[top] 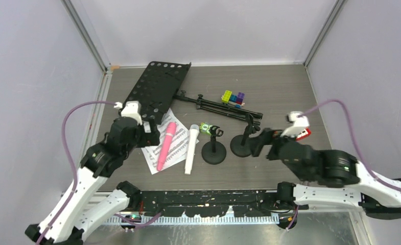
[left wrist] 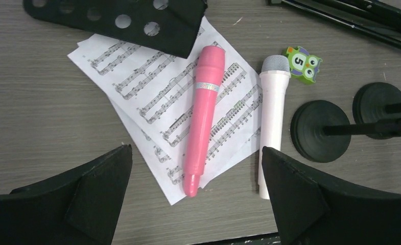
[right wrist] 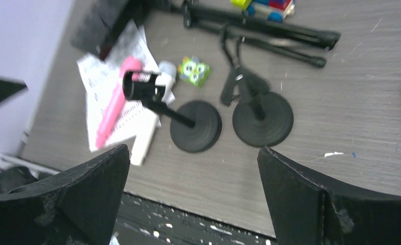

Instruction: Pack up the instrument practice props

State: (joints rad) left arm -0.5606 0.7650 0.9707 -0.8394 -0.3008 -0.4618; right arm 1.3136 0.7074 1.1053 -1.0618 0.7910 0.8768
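Note:
The pink microphone (top: 166,144) lies on the white sheet-music pages (top: 170,150), with the white microphone (top: 191,148) just to its right. The black perforated music desk (top: 156,89) lies flat at the back left, its folded tripod legs (top: 223,108) stretching right. Two black round-based mic mounts (top: 214,151) (top: 242,145) stand right of the microphones. My left gripper (top: 146,133) is open and empty beside the pages' left edge; in its wrist view the pink microphone (left wrist: 202,117) and white microphone (left wrist: 270,120) lie ahead. My right gripper (top: 259,143) is open and empty, right of the mounts (right wrist: 195,125) (right wrist: 262,118).
Colourful toy blocks (top: 233,97) sit at the back beyond the tripod legs. A green owl tile (top: 205,127) lies by the white microphone's head. A small red keypad (top: 304,134) lies behind my right wrist. Walls enclose the table on three sides.

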